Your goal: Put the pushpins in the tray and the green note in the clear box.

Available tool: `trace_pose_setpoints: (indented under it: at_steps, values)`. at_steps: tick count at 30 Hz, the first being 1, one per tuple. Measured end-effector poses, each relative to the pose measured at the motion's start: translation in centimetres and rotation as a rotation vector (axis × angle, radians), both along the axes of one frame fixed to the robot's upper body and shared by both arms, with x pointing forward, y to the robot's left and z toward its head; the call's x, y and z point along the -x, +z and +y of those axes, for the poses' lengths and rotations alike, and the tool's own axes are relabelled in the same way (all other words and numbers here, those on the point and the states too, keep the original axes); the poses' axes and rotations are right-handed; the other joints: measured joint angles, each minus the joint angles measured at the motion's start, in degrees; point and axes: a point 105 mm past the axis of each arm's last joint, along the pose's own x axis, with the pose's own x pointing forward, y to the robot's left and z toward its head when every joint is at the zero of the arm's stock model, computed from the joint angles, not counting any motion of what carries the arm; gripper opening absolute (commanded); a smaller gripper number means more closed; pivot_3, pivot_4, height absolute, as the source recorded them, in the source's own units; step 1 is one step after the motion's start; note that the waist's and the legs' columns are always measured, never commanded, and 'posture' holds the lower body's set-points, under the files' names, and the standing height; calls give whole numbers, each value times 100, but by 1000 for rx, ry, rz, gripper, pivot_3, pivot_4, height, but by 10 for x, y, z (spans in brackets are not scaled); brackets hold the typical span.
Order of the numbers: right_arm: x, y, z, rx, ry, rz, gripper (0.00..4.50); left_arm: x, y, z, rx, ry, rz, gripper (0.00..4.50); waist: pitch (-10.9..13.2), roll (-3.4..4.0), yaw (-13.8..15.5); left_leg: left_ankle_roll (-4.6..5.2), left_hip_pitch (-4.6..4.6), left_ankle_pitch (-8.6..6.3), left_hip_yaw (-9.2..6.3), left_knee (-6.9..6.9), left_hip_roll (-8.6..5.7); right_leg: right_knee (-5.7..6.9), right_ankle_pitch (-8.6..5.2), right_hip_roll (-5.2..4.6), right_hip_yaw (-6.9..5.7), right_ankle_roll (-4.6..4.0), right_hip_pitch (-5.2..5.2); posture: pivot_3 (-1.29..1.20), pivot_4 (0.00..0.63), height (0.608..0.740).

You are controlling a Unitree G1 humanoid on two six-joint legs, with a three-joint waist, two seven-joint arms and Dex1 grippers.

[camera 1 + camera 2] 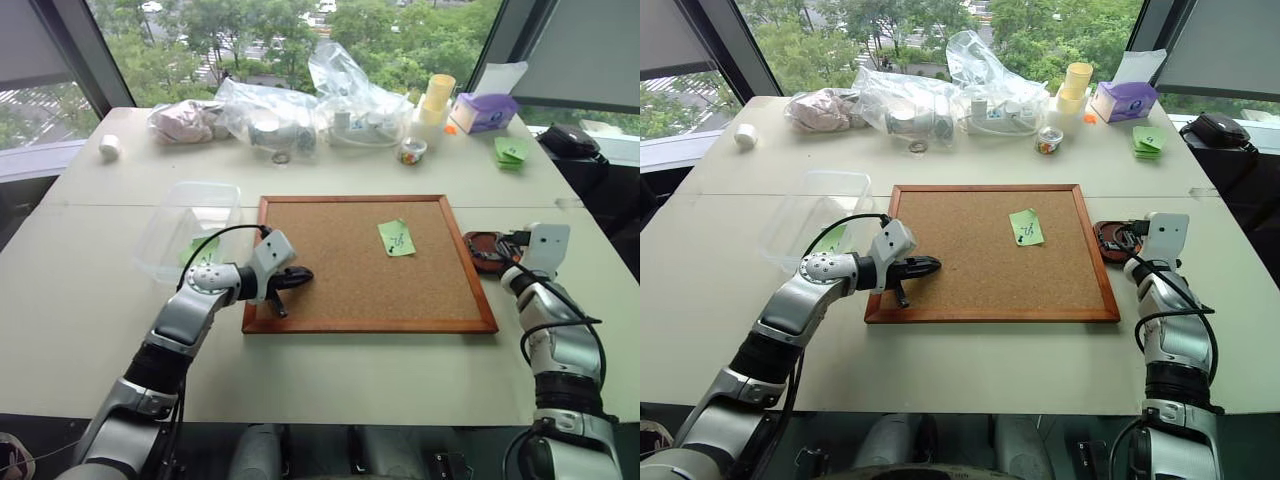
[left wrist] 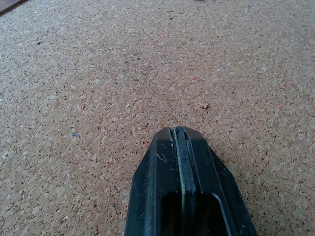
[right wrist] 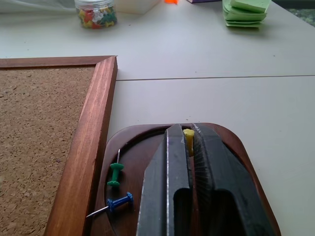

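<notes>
A pale tabletop [image 1: 90, 330] stands before windows. Near its left edge sits the clear box [image 1: 190, 228]. The left gripper [image 1: 296, 277], fingers pressed together on nothing, hovers over the corkboard's [image 1: 340, 290] left edge. The green note [image 1: 396, 238] lies on the cork toward its right side. Beside the board's right edge, the right gripper [image 3: 189, 142] pinches a yellow pushpin [image 3: 188, 137] over the tray [image 3: 236, 147], where green [image 3: 115, 173] and blue pushpins [image 3: 118, 202] lie.

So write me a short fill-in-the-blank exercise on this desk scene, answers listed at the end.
1. The small pale green paper note lies on the wood-framed ____.
2. The shallow reddish-brown tray already holds a green pushpin and a ____ pushpin.
3. Between the fingers of the right gripper, over the tray, sits a ____ pushpin.
4. The transparent plastic box stands off the board's ____ edge.

Answers: corkboard; blue; yellow; left
</notes>
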Motion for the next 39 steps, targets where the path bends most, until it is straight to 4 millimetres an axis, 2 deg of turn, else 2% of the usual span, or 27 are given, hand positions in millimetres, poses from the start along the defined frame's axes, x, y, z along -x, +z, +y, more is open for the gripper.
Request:
trace_pose_setpoints:
  at_steps: [3, 5, 6, 7, 15, 18, 20, 22, 26, 29, 35, 39]
  values:
    - [1, -4, -3, -3, -9, 11, 2805, 0, 0, 0, -1, -1, 0, 0, 0, 1, -3, 0, 0, 0, -1, 0, 0, 0, 0, 0, 0, 0, 0, 0, 150, 738]
    - [1, -5, -4, -3, -12, 14, 3922, 0, 0, 0, -1, 0, 0, 0, 0, 1, -5, 0, 0, 0, -1, 0, 1, 0, 0, 0, 0, 0, 1, 0, 150, 738]
    - [1, -5, -4, -3, -13, 13, 4332, 0, 0, 0, -1, 0, 0, 0, 0, 1, -6, 0, 0, 0, -1, 0, 1, 0, 0, 0, 0, 0, 1, 0, 150, 738]
    - [1, -5, -4, -3, -13, 12, 4435, 0, 0, 0, -1, 0, 0, 0, 0, 1, -5, 0, 0, 0, -1, 0, 1, 0, 0, 0, 0, 0, 0, 0, 150, 738]
    - [1, 1, -5, -8, -17, -21, 4435, 0, 0, 0, -1, 0, 0, 0, 0, 1, -6, 0, 0, 0, -1, 0, 1, 0, 0, 0, 0, 0, 1, 0, 150, 738]
    - [1, 15, 3, 0, 27, -70, 4435, 0, 0, 1, -3, 0, 0, 0, -1, 1, -10, 0, 0, 0, -1, 0, 1, 0, 0, 0, 0, 0, 0, 0, 150, 738]
    - [0, 30, 20, 28, 116, -113, 4435, 0, 0, 2, -6, 1, 0, 0, -1, 2, -14, 0, 1, 0, -2, 0, 3, 0, 0, 1, 0, 0, 1, 0, 150, 738]
    - [-1, 36, 44, 57, 224, -116, 4435, 0, 0, 2, -6, 1, 0, 0, -2, 2, -15, 0, 3, 0, -4, 0, 3, 0, 0, 1, 0, 0, 5, 0, 150, 738]
    - [-1, 18, 109, 44, 461, -48, 4435, 0, 0, 1, -6, -2, 1, 0, -2, 2, -12, 0, 4, 0, -5, 0, 4, 0, 0, 2, 0, 0, 5, 0, 150, 738]
    - [3, 2, 140, 17, 559, 3, 4435, 0, 0, -1, -6, -8, 0, 0, -1, 2, 10, 2, 1, -1, -5, 1, -1, -1, 0, -2, -3, 0, 5, 0, 150, 738]
    - [4, -6, 156, 5, 599, 20, 4435, 0, 0, 1, -9, -4, -2, 0, -1, 2, -7, 3, 2, -2, -5, 1, 1, -1, 0, 0, -3, 0, 5, 0, 150, 738]
    - [5, -10, 160, 5, 610, 32, 4435, 0, 0, 1, -8, -2, -4, 0, -1, 2, -10, 3, 2, -2, -5, 1, 1, -2, 0, 1, -3, 0, 5, 0, 150, 738]
